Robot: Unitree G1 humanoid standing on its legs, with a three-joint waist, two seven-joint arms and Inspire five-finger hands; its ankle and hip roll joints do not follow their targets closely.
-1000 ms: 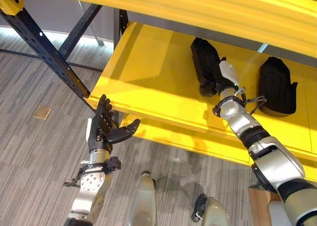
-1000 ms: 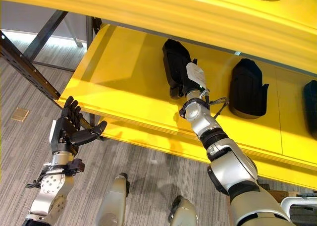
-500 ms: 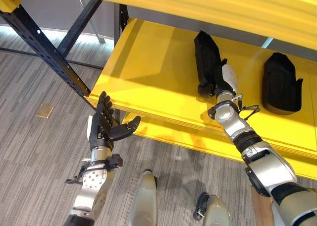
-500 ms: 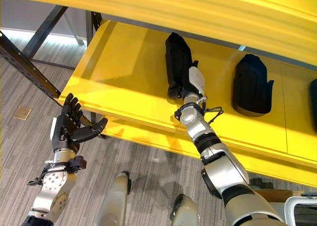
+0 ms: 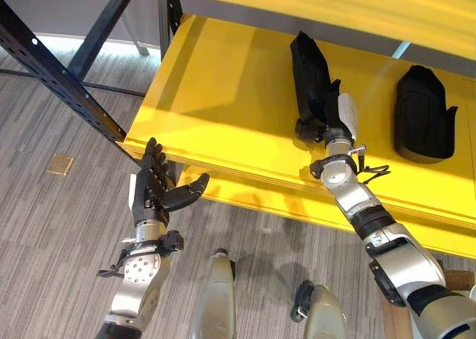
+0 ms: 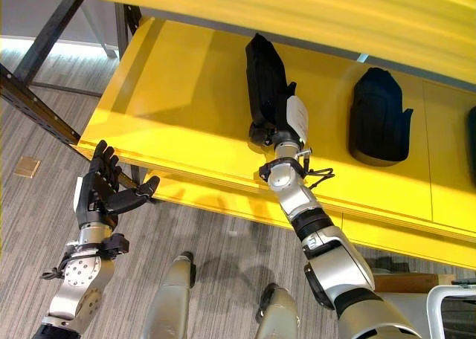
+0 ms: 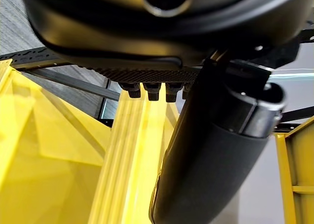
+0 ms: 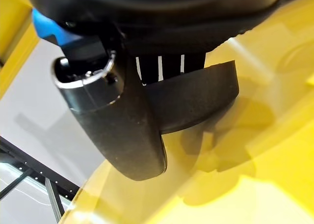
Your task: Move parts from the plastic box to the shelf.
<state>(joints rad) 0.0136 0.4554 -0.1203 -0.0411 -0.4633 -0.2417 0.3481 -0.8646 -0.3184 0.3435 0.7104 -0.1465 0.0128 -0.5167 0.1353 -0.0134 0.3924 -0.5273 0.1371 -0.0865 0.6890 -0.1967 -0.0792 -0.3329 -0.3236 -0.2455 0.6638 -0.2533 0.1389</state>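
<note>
Part lies on the yellow shelf, gripped by right hand; left hand open.

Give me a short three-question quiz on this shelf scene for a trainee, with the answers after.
1. True or false: the right hand is at a black part on the yellow shelf.
2. Which hand is off the shelf, with straight fingers and nothing in it? A) left B) right
3. Fill in: a second black part lies on the shelf to the robot's ____ of the first.

Key
1. True.
2. A, the left hand, in front of the shelf edge.
3. Right.
</note>
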